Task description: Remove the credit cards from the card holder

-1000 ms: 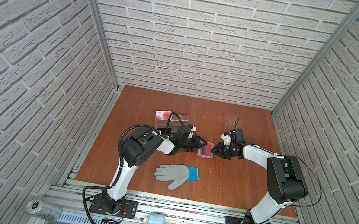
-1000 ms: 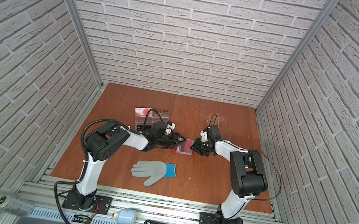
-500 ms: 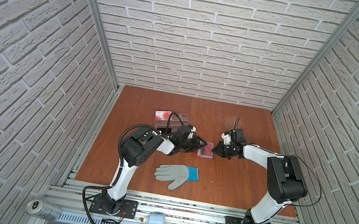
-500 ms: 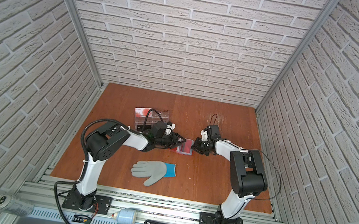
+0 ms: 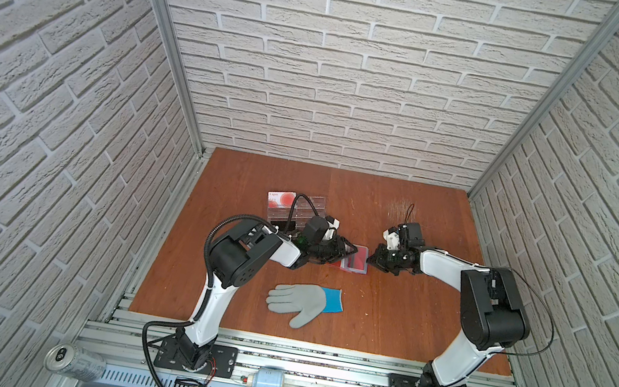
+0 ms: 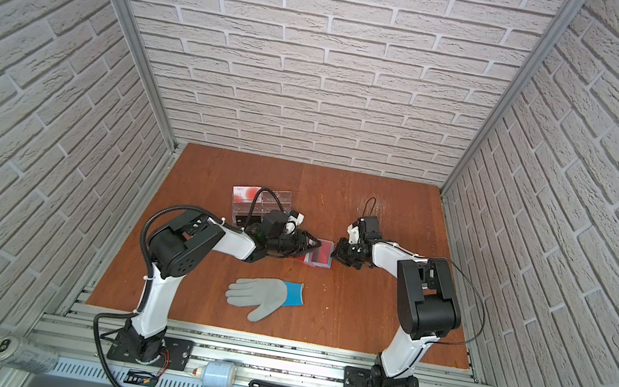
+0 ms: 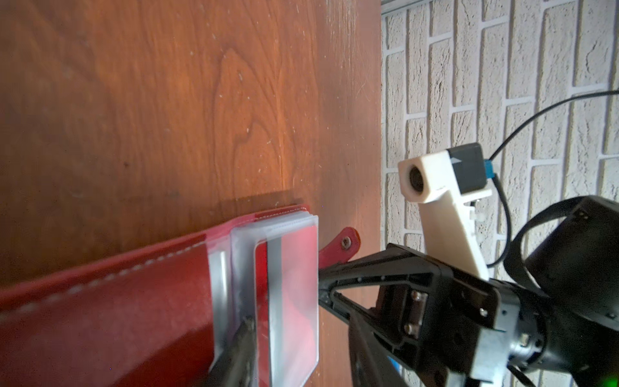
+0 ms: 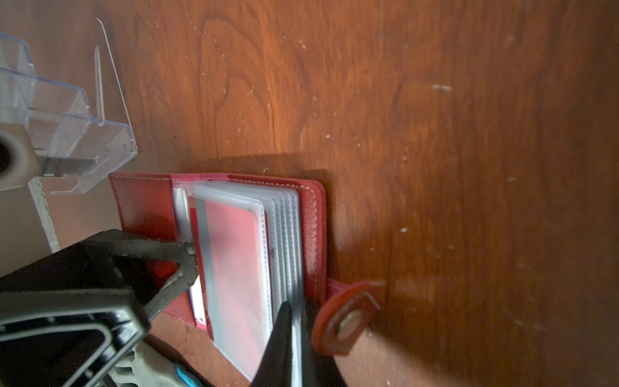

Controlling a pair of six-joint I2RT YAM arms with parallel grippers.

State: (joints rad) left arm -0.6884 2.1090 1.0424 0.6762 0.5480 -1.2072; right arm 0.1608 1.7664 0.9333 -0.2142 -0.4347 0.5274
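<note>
Wrist and external views show a red card inside the card holder.

Left arm and right arm: white links, black joint housings, looping black cables. Right gripper: black triangular frame, small screws, white camera mount.

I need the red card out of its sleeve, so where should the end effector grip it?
Pinch the red card by its grey-stripe edge, at the clear sleeve's spine-side mouth. Approach flat from the left arm's side; the opposite sleeve edge looks seamed.
</note>
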